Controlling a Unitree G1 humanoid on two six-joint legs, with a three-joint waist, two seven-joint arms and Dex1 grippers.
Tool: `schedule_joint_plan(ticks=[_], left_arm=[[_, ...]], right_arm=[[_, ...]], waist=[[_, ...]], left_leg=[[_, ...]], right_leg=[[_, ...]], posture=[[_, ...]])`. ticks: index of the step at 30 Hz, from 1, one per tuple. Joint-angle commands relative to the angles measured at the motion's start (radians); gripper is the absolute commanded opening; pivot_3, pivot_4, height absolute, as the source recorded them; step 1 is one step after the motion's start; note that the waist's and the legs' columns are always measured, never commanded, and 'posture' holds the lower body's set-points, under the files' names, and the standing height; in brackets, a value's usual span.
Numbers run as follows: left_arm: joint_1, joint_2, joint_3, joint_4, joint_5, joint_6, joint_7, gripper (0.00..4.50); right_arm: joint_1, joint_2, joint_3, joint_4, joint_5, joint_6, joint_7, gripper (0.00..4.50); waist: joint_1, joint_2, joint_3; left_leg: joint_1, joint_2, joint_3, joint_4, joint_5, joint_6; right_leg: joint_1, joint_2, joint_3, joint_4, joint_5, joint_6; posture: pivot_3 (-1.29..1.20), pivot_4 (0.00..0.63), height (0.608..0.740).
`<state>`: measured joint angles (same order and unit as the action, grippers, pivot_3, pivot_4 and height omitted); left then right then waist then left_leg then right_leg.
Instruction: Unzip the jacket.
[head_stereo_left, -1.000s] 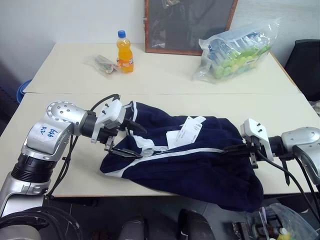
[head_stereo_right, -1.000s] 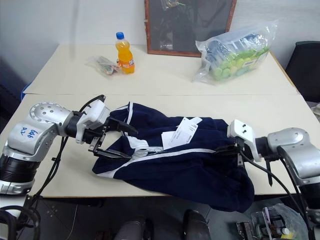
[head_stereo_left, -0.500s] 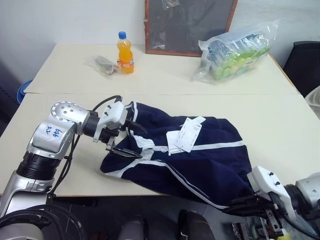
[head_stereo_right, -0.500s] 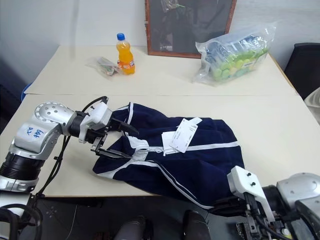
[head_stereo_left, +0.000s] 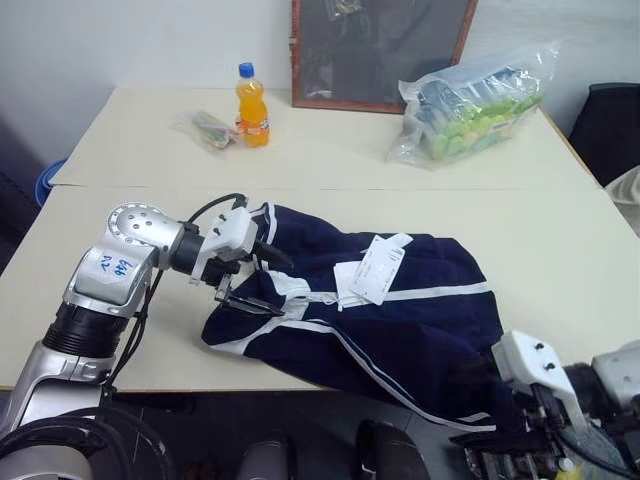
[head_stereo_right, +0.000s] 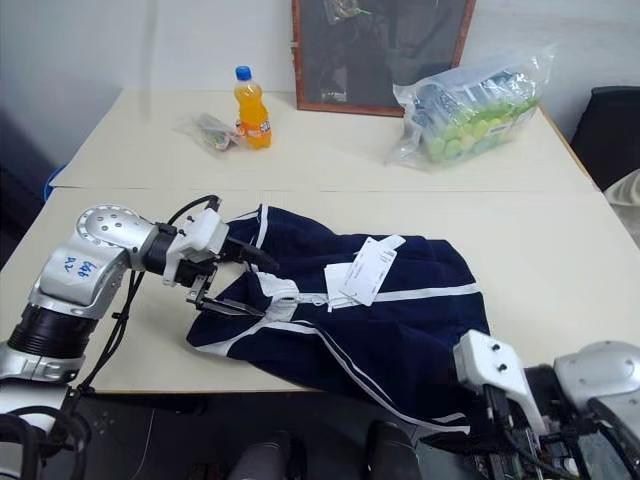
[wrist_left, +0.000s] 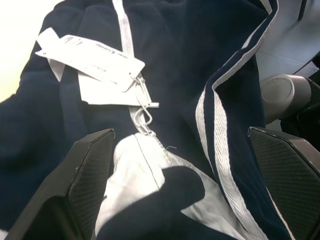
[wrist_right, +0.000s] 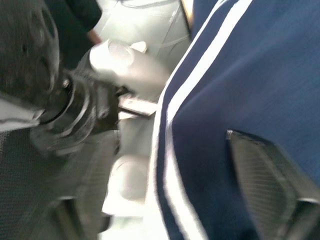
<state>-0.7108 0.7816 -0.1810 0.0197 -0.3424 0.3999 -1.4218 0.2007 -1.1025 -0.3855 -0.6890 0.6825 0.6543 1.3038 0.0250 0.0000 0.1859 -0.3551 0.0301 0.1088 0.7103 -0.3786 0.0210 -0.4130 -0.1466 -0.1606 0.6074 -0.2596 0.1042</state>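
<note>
Where the jacket lies, the near table runs out of room: the garment's lower end spills over the front edge at about five o'clock and hangs toward the floor. Its long axis runs from roughly ten o'clock at the collar to five o'clock at the hem, collar end toward the left arm. White stripes follow that line, and the white zipper runs along the front, closed as far as can be seen from the left wrist view, with the pale collar lining showing at its top.

White paper tags lie on the cloth near its middle. Bare tabletop stretches wide at three o'clock of the jacket and again at nine o'clock, behind the left arm.

At the collar, the left gripper has its fingers spread wide, one on either side of the collar fold, clamping nothing. Down past the front edge, the right gripper stands with fingers apart beside the hanging hem, one finger against the blue cloth; nothing is pinched.

On the far table, well apart from the jacket, stand an orange bottle at eleven o'clock, a small wrapper beside it, a framed board at twelve, and a clear bag at one.
</note>
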Motion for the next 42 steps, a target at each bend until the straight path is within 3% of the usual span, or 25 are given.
schedule_joint_plan(ticks=[1,4,5,8,12,17,20,29,38,42], left_arm=[[-0.038,-0.011,0.000,0.009,0.012,-0.023,-0.003,4.50],[-0.053,-0.026,-0.006,0.028,0.021,-0.034,-0.004,4.50],[-0.060,-0.034,-0.011,0.038,0.027,-0.039,-0.002,4.50],[-0.071,-0.058,-0.033,0.065,0.053,-0.071,0.000,4.50],[-0.072,-0.081,-0.048,0.085,0.075,-0.095,0.001,4.50],[-0.074,-0.096,-0.057,0.092,0.087,-0.103,-0.005,4.50],[-0.070,-0.095,-0.059,0.093,0.089,-0.106,-0.012,4.50],[-0.070,-0.101,-0.060,0.096,0.094,-0.106,-0.015,4.50],[-0.072,-0.116,-0.060,0.098,0.098,-0.109,-0.008,4.50],[-0.068,-0.113,-0.055,0.091,0.098,-0.105,-0.004,4.50]], right_arm=[[-0.135,-0.058,-0.119,0.050,0.244,0.093,0.046,3.85],[-0.279,-0.077,-0.118,0.115,0.346,0.127,0.022,3.85],[-0.353,-0.063,-0.061,0.144,0.285,0.088,-0.023,3.85],[-0.512,0.001,0.192,0.236,-0.090,-0.137,-0.182,3.85],[-0.590,0.105,0.415,0.341,-0.442,-0.394,-0.328,3.85],[-0.597,0.201,0.562,0.445,-0.739,-0.705,-0.461,3.85],[-0.582,0.209,0.616,0.511,-0.876,-0.905,-0.515,3.85],[-0.629,0.272,0.694,0.653,-1.085,-1.166,-0.617,3.85],[-0.710,0.404,0.742,0.722,-1.151,-1.181,-0.633,3.85],[-0.731,0.472,0.693,0.719,-1.067,-1.125,-0.648,3.85]], waist=[[0.000,0.000,0.000],[0.000,0.000,0.000],[0.000,0.000,0.000],[-0.001,-0.002,-0.001],[-0.003,-0.002,-0.001],[-0.004,-0.002,-0.001],[-0.004,-0.002,-0.001],[-0.014,-0.002,-0.001],[-0.032,-0.002,-0.001],[-0.030,-0.002,-0.001]], left_leg=[[0.000,0.000,0.000,0.000,0.000,0.000],[0.000,0.001,-0.001,0.000,0.000,0.000],[0.000,0.000,-0.001,0.000,0.000,0.000],[-0.001,0.000,-0.001,0.003,-0.001,0.000],[-0.004,0.000,0.006,0.004,-0.001,0.000],[-0.018,0.000,0.010,0.007,0.000,0.000],[-0.018,0.000,0.010,0.007,0.000,0.000],[-0.017,0.001,0.010,0.007,0.000,0.000],[-0.015,0.001,0.010,0.007,0.000,-0.001],[-0.015,0.001,0.010,0.007,0.000,-0.001]], right_leg=[[0.000,0.000,0.000,0.000,0.000,0.000],[0.000,0.000,-0.001,0.000,0.000,0.000],[0.000,0.000,-0.001,0.000,0.000,0.000],[0.000,0.000,-0.001,0.000,0.000,0.000],[-0.002,0.000,-0.001,0.002,0.000,0.000],[-0.016,0.000,-0.001,0.006,0.000,0.000],[-0.016,0.000,-0.001,0.005,0.000,0.000],[-0.015,0.000,0.000,0.006,0.000,0.000],[-0.015,0.001,0.000,0.007,0.000,0.000],[-0.015,0.001,0.000,0.008,0.000,-0.001]], posture=[[0.00,0.150,0.740],[0.00,0.150,0.740],[0.00,0.150,0.740],[0.00,0.150,0.740],[0.00,0.150,0.740],[0.00,0.150,0.740],[0.00,0.150,0.740],[0.00,0.150,0.740],[0.00,0.150,0.740],[0.00,0.150,0.740]])
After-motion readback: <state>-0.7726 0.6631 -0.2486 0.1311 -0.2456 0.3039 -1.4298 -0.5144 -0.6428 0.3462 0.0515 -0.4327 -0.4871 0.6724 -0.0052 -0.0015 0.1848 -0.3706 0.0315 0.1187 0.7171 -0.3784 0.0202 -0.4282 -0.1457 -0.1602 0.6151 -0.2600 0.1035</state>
